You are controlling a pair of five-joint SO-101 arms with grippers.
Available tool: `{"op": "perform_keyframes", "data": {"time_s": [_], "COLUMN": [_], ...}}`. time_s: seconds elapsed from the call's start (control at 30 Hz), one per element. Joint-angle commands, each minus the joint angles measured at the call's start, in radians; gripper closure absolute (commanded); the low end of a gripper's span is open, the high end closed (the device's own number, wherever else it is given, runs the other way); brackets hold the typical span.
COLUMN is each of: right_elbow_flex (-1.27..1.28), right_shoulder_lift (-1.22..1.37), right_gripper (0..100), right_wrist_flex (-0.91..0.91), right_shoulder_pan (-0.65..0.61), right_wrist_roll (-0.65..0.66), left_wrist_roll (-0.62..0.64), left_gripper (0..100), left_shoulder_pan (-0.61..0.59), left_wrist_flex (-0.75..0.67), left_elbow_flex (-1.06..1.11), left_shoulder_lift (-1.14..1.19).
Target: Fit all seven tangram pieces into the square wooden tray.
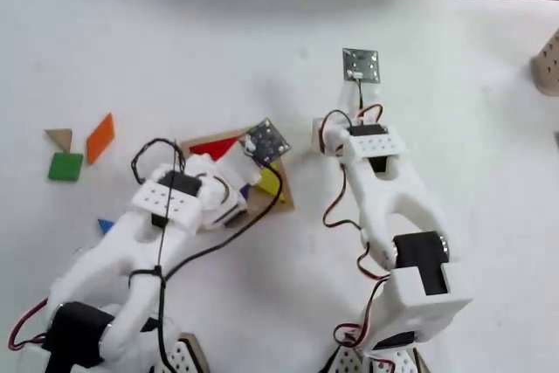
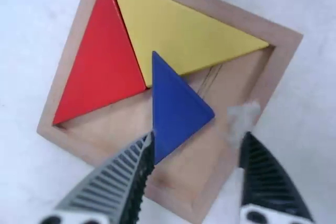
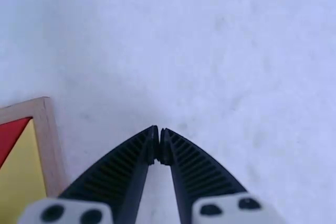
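Left gripper (image 2: 197, 145), fingers apart above the tray (image 2: 283, 51): blue triangle (image 2: 176, 108) touches one finger, clear of the other. Right gripper (image 3: 159, 136) fingers pressed together.

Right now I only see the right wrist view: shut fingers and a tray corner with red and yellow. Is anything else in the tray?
Observer: Yes. A blue triangle lies in the tray, its tip over the yellow piece.
Operator: Where's the other arm?
Observer: The left arm's fingers are open above the tray, one beside the blue triangle.
Operator: What's outside the tray?
Observer: Four pieces on the table: orange, green, tan, small blue.
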Motion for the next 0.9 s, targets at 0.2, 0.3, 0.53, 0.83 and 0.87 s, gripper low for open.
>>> {"op": "perform_keyframes", "data": {"time_s": [0.2,0.3,0.53,0.83,0.87], "right_elbow_flex": [-0.012,-0.009,-0.009,-0.009,-0.009], "right_shoulder_lift": [-0.058,-0.058,-0.058,-0.058,-0.058], "right_gripper": [97.8,97.8,97.8,97.8,97.8], "right_wrist_flex": [-0.002,-0.002,0.001,-0.001,-0.001], "right_shoulder_pan": [-0.012,-0.03,-0.027,-0.027,-0.027], "right_wrist_roll": [-0.005,-0.003,-0.003,-0.003,-0.003], "left_wrist_roll": [0.126,0.285,0.348,0.832,0.839], "left_gripper": [75,86,91,97,98], "left_shoulder_pan": [-0.099,-0.102,-0.041,-0.018,-0.008], "left_wrist_flex": [0.069,0.061,-0.028,-0.381,-0.407], "left_elbow_flex": [-0.035,0.025,0.15,0.141,0.123], "left_shoulder_lift": [-0.117,-0.237,-0.424,-0.16,-0.097]}}
